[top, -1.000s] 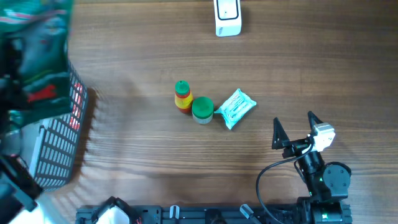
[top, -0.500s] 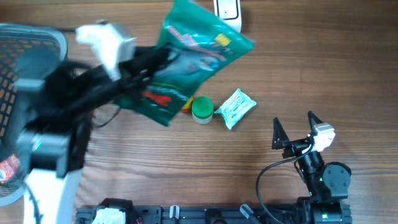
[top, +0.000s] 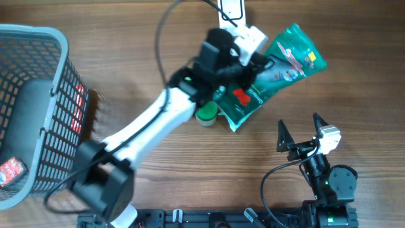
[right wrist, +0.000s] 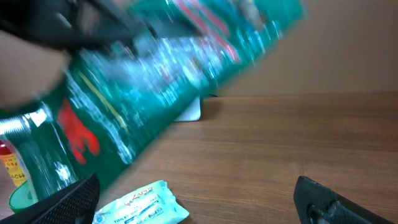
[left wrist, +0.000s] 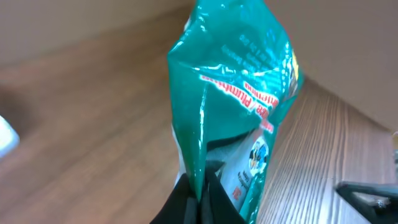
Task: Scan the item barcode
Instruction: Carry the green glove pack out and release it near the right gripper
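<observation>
L arm (top: 158, 120) outstretched; pouch (top: 289, 56) in L gripper (top: 252, 59)

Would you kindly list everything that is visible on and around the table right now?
snack bag: one, green, held above the table near the scanner
scanner: one, white, far edge
jar: one, green lid, table middle
bottle: one, red and yellow label, beside the jar
wipes packet: one, teal and white, below the bag
basket: one, grey, left side
packet: one, red and white, inside the basket
table: one, brown wood
left hand: shut on the snack bag
right hand: open, empty, near right
</observation>
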Robot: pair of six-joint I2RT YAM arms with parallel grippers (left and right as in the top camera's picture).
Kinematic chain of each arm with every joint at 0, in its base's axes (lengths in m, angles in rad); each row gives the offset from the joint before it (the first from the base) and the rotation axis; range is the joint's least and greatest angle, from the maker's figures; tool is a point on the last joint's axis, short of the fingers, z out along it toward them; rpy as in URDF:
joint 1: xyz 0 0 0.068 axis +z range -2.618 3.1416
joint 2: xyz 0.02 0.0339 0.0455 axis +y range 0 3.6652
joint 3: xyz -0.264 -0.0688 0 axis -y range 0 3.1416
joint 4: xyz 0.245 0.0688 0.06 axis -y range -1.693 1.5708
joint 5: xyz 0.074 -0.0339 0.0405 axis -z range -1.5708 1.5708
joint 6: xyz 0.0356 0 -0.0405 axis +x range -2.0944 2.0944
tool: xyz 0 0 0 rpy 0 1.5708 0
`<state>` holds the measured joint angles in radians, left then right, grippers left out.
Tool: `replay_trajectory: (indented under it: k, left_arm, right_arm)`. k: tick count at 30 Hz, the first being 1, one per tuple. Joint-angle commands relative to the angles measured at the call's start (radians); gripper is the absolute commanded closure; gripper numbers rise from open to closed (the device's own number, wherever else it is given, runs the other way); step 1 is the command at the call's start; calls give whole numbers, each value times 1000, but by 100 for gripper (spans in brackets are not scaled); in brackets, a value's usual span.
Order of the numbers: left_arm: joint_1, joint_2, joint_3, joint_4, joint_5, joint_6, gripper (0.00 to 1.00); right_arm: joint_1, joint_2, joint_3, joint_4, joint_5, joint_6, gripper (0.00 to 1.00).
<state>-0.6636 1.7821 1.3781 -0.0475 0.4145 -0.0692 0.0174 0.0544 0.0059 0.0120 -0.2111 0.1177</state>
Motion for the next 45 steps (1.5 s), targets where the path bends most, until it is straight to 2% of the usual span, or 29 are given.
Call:
replay_trajectory:
  k: [1, 5, 11, 13, 15, 17, 19, 22, 28, 33, 34, 37, 39, 41, 42, 45]
  left_arm:
    - [-61, 116, 10, 89, -59, -182, 96]
    - [-118, 210, 10, 106, -181, -282, 96]
    - [-186, 245, 10, 133, -276, -286, 96]
    - [-191, 245, 10, 154, -298, -278, 87]
    - [-186, 243, 10, 164, -301, -277, 82]
    - [-173, 234, 10, 164, -301, -276, 68]
    - [-161, 221, 10, 164, -301, -276, 66]
    - [-140, 179, 10, 164, -303, -272, 69]
    - [-66, -16, 10, 121, -316, -140, 68]
    - [36, -265, 10, -121, -356, -91, 67]
    - [72, -334, 10, -214, -391, -90, 59]
    - [154, -454, 10, -365, -484, -90, 52]
    - [228, -534, 10, -438, -586, -91, 40]
    - [306, -603, 10, -482, -686, -91, 7]
    - [338, -628, 10, -504, -725, -91, 0]
    - [458, -689, 10, -599, -824, -91, 0]
  right_arm:
    - [5, -3, -1, 3, 6, -12, 0]
    - [5, -3, -1, 3, 6, -13, 0]
    - [5, -3, -1, 3, 6, -13, 0]
    - [5, -3, -1, 3, 6, -13, 0]
    - [5, -3, -1, 3, 6, -13, 0]
    - [5, -3, -1, 3, 6, -12, 0]
    - [5, -3, -1, 3, 6, -13, 0]
    - [5, -3, -1, 3, 6, -13, 1]
    - [5, -3, -1, 3, 6, -13, 0]
    - [5, -3, -1, 3, 6, -13, 0]
    - [5, -3, -1, 3, 6, -13, 0]
    - [5, -3, -1, 3, 6, -13, 0]
    - [5, -3, -1, 3, 6, -13, 0]
    - [5, -3, -1, 3, 6, -13, 0]
    - [5, -3, -1, 3, 6, -12, 0]
    - [5, -3, -1, 3, 6, -13, 0]
